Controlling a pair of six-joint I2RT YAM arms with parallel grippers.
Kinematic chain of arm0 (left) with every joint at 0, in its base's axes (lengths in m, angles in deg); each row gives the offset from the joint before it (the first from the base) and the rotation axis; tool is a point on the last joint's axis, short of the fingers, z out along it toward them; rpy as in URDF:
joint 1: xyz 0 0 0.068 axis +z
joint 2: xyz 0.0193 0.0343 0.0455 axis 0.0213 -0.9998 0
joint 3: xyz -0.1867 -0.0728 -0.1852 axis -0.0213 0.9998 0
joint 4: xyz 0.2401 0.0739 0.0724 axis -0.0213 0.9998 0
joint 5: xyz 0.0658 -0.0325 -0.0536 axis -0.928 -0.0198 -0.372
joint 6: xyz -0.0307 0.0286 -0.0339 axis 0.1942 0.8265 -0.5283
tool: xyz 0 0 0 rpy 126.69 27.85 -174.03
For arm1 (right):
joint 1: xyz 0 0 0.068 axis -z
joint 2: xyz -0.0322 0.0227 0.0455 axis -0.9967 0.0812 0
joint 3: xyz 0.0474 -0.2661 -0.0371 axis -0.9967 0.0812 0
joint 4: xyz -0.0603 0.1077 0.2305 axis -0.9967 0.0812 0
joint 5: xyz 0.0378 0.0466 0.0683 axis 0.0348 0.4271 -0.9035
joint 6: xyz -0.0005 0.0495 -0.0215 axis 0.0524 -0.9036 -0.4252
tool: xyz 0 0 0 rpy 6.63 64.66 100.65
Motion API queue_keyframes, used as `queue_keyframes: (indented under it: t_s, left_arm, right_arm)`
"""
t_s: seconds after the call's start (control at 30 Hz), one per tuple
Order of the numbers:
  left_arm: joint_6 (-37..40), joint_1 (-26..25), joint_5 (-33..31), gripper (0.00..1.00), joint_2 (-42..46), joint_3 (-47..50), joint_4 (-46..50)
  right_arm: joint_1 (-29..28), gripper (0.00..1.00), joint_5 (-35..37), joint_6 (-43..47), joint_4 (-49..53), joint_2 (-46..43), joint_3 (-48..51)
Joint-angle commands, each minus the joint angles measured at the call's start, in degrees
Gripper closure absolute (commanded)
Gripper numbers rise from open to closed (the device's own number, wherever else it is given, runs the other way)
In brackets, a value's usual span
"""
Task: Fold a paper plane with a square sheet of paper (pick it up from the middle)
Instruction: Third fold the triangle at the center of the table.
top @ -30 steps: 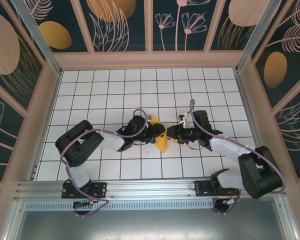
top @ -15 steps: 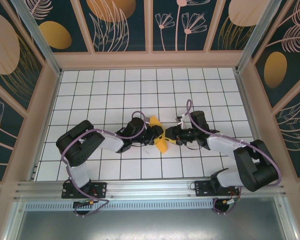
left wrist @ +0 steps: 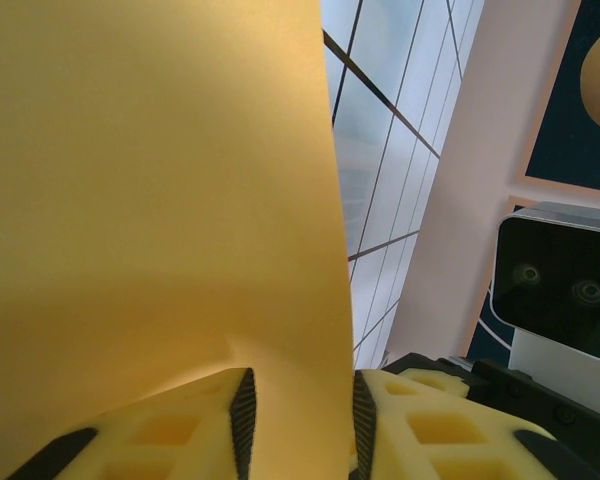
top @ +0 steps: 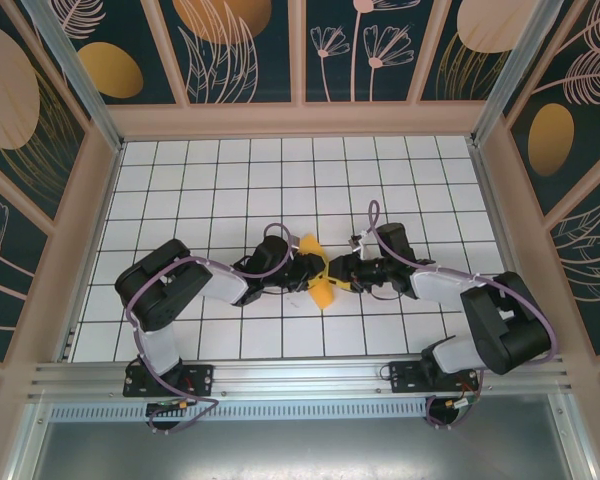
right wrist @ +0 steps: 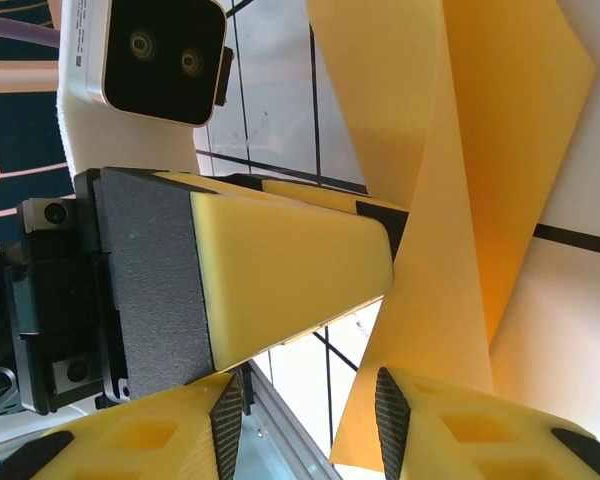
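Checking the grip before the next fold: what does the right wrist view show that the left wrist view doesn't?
Right wrist, not left wrist: the left gripper's finger seen from the side, the left wrist camera, and the folded orange-yellow paper in overlapping layers. Left wrist, not right wrist: the right wrist camera and a pale wall strip; here the paper looks like one flat face. Both: that paper at each view's own yellow fingertips, over the white grid table.
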Motion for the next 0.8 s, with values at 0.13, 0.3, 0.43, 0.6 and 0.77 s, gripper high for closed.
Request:
queue_keyframes:
  t_s: [0.13,0.3,0.43,0.6,0.77]
  left_arm:
    - [1.2,-0.81,4.51,0.63,-0.69,1.1,-4.16]
    - [0.13,-0.77,3.97,0.59,-0.04,2.7,-6.08]
    - [-1.36,-0.79,4.47,0.59,-0.04,4.04,-10.1]
    - [-2.77,-0.73,2.85,0.58,1.0,6.11,-13.14]
    - [-4.43,-0.73,1.77,0.64,1.46,8.89,-16.61]
  right_arm:
    - [-0.57,0.56,1.11,-2.16,-7.28,0.65,-1.09]
    - [-0.63,0.55,1.55,-2.58,-7.76,0.65,-0.9]
    - [-0.57,0.53,1.61,-4.43,-10.43,1.03,-0.22]
    - [-0.59,0.53,2.95,-5.91,-11.42,1.18,-0.07]
    - [-0.56,0.53,3.59,-7.14,-12.65,2.05,-0.05]
